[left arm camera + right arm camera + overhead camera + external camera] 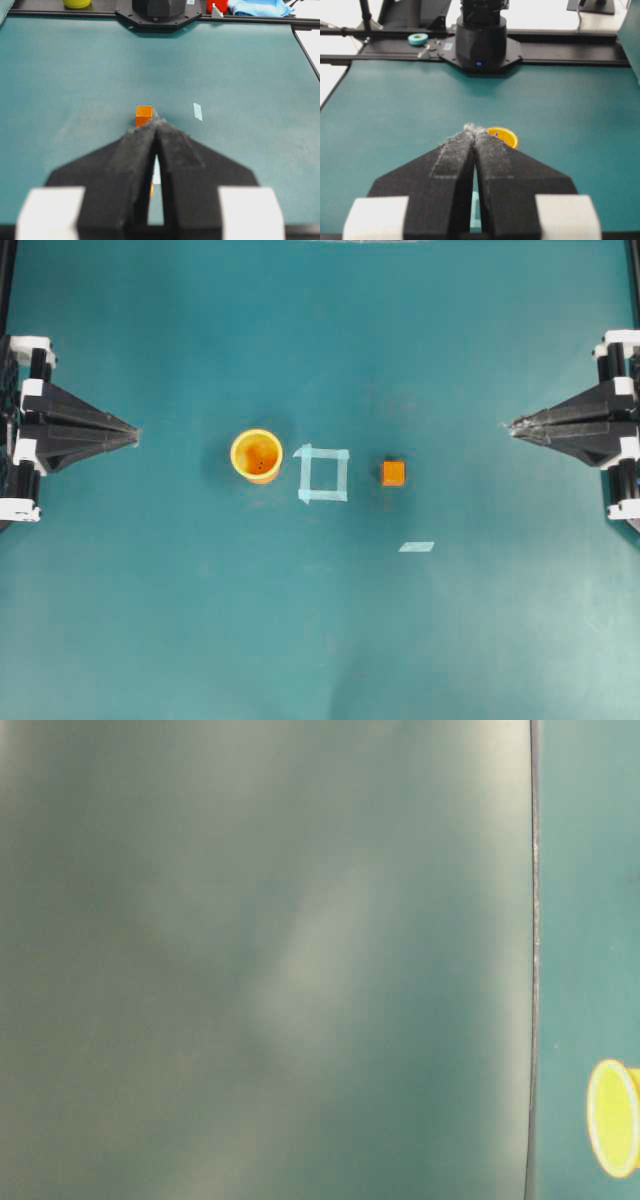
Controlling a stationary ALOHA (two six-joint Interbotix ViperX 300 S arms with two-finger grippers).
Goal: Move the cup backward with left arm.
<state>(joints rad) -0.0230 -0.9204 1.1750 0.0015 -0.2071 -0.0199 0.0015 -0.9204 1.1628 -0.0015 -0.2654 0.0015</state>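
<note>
The yellow-orange cup stands upright on the teal table, left of centre, just left of a light-blue tape square. At the right edge of the table-level view its yellow rim shows. My left gripper rests at the table's left side, shut and empty, well apart from the cup. In the left wrist view the black fingers meet at the tips and hide most of the cup. My right gripper is shut and empty at the far right; the cup peeks past its tips.
A small orange cube sits right of the tape square, also seen as a cube beyond the left fingertips. A loose strip of light tape lies in front of the cube. The opposite arm bases stand at the table ends.
</note>
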